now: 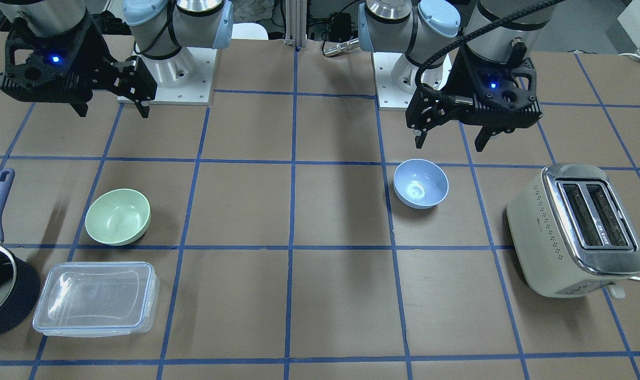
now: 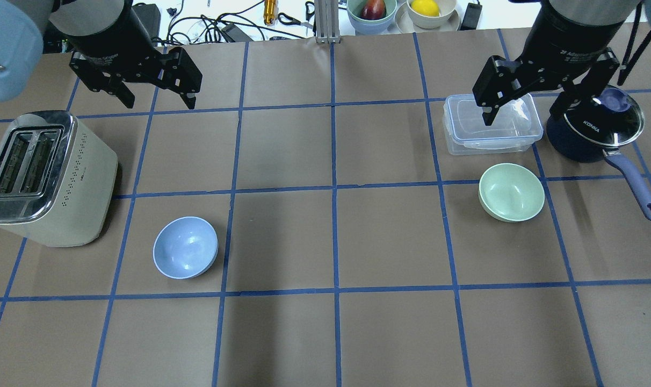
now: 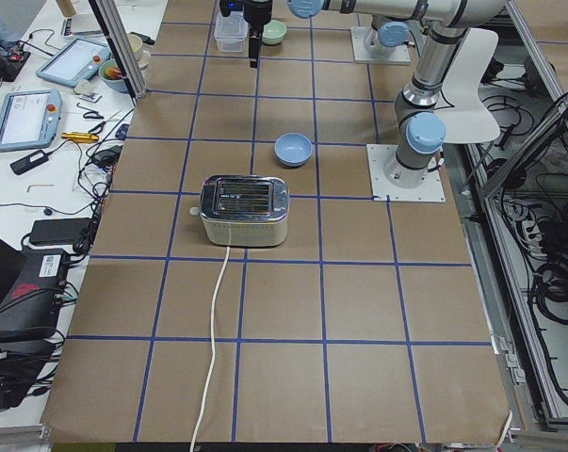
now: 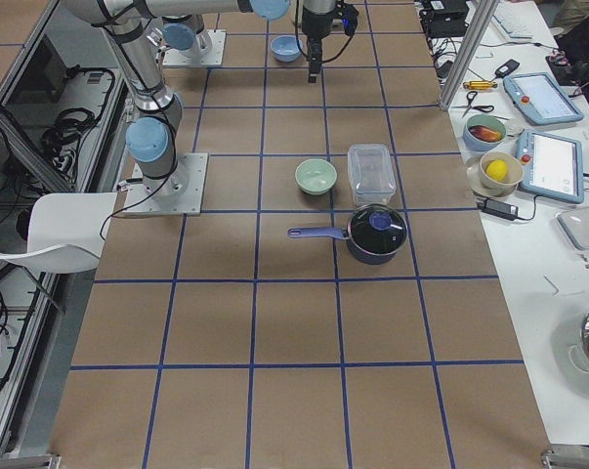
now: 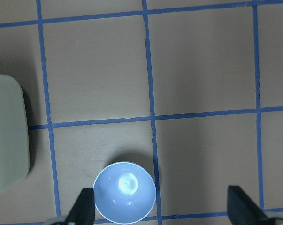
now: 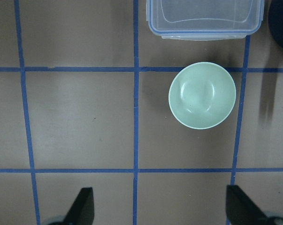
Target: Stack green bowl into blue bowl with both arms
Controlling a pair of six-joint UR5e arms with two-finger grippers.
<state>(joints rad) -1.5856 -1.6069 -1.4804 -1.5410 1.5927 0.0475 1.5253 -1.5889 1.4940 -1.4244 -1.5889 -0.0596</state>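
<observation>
The green bowl (image 2: 512, 192) stands upright and empty on the table's right half; it also shows in the front view (image 1: 118, 217) and the right wrist view (image 6: 202, 95). The blue bowl (image 2: 185, 247) stands upright and empty on the left half, and shows in the front view (image 1: 421, 183) and the left wrist view (image 5: 125, 192). My left gripper (image 2: 159, 102) is open and empty, held high above the table beyond the blue bowl. My right gripper (image 2: 523, 115) is open and empty, held high above the table near the green bowl.
A cream toaster (image 2: 41, 177) stands left of the blue bowl, with its cord trailing off. A clear plastic container (image 2: 492, 124) and a dark navy saucepan (image 2: 594, 129) with lid and long handle sit just beyond the green bowl. Fruit bowls (image 2: 372, 11) stand past the far edge.
</observation>
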